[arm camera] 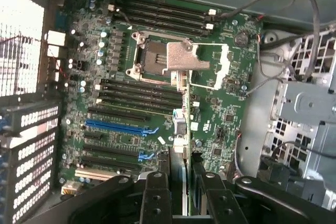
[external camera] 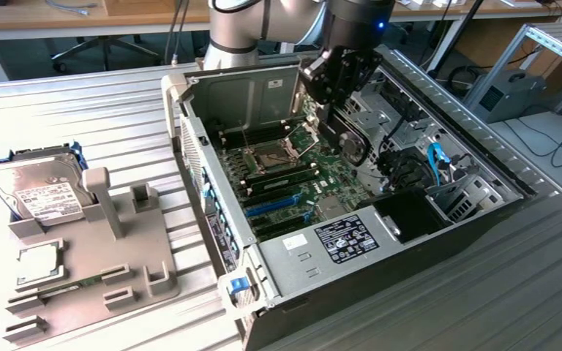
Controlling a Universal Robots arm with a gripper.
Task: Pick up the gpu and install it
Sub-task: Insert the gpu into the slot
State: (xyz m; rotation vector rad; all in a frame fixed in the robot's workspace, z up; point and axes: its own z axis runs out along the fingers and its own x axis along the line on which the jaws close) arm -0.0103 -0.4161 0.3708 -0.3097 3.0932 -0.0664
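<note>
1 small tilt of the gpu [arm camera: 180,150], clamped in the gripper [arm camera: 181,187], could make its edge miss the blue slot [arm camera: 118,126]

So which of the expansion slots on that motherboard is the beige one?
The last slot, farthest from the CPU socket; the others are black or blue.
</note>
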